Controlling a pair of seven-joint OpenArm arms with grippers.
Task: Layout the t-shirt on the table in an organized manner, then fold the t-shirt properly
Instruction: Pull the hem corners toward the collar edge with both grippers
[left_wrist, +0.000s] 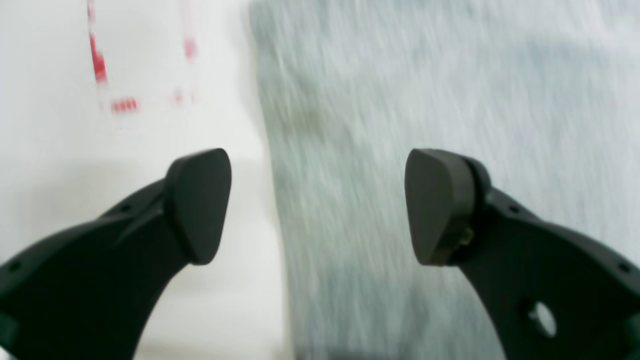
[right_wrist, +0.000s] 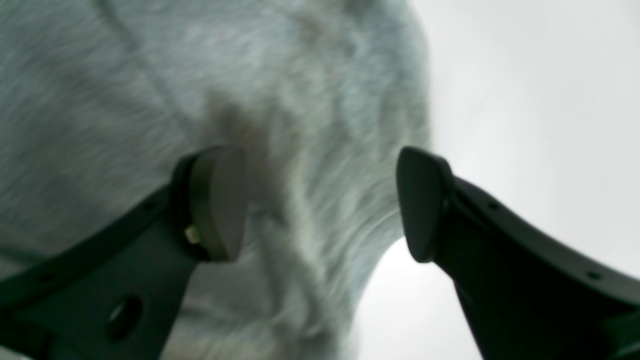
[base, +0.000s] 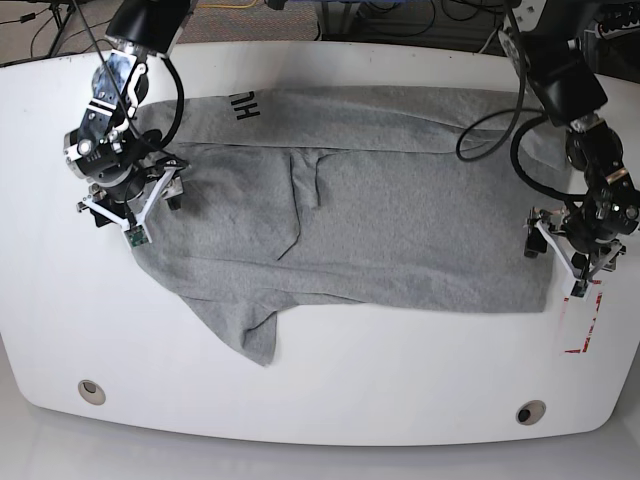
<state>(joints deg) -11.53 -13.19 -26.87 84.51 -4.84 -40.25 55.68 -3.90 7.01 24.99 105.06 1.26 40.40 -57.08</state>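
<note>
Both claws empty, nothing gripped. Left claw (left_wrist: 318, 207) stands wide open, straddling the t-shirt's (left_wrist: 425, 100) edge: one pad (left_wrist: 199, 205) over bare surface (left_wrist: 50, 150), the other (left_wrist: 436, 206) over grey cloth. The red mark (left_wrist: 112, 75) lies just beyond the pad on the bare-surface side, ahead of the claw. Whether the pads touch the cloth is not clear; the view is blurred.

Right claw (right_wrist: 322, 202) also wide open, with a raised, bunched ridge of fabric showing between the pads. One pad (right_wrist: 220, 202) sits over the cloth, the other (right_wrist: 420, 205) at the rounded cloth edge with bare surface beyond it. It has no hold on the fabric.

In the base view the t-shirt (base: 400, 230) lies across the middle of the surface (base: 320, 400), between the two claws, each claw at one end of it. Not flat yet: the far side is folded over with the black lettering (base: 243, 103) near the right claw, there is a crease mid-body, and a sleeve flap sticks out toward the near edge.

Judgement: the claws sit at opposite ends probably to pull the shirt taut and square it, so this reads as the layout stage, with folding not started. The ridge under the right claw probably needs smoothing, else any fold goes crooked.
</note>
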